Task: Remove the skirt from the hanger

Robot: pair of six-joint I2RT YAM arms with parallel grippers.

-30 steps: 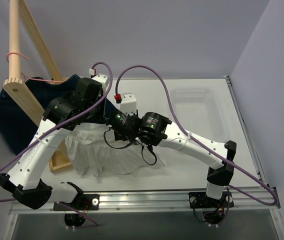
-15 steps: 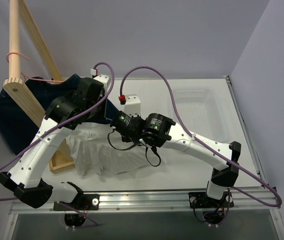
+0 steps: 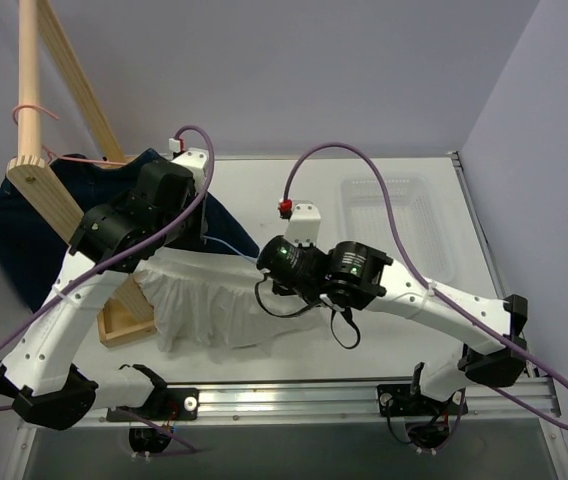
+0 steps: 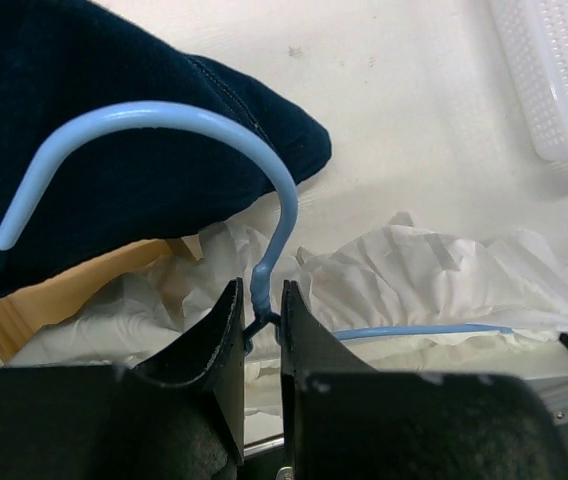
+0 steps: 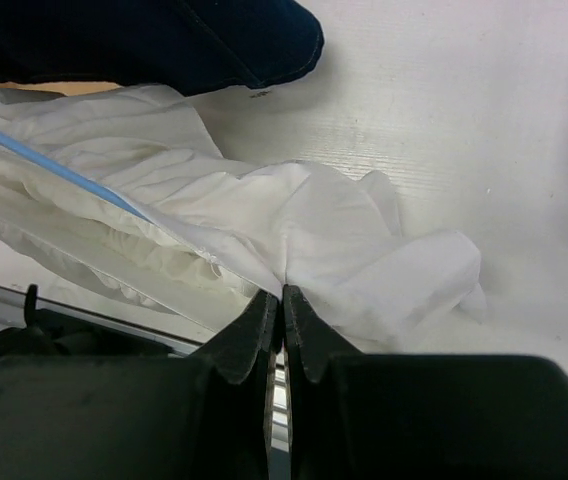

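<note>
While the left gripper (image 4: 261, 320) clamps the wire hanger (image 4: 164, 115) at its neck, the right gripper (image 5: 282, 310) pinches the skirt (image 5: 344, 230) by a fold — seemingly limp, light.

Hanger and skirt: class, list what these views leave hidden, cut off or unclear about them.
- Left wrist view: the hanger shows its hook and one wire arm; the rest of its triangle is buried under the skirt.
- Top view: the left gripper sits hidden beneath its own arm, so its hold cannot be seen there.
- Right wrist view: the right gripper pinches the skirt; folds hide only the end of the hanger's wire arm.
</note>
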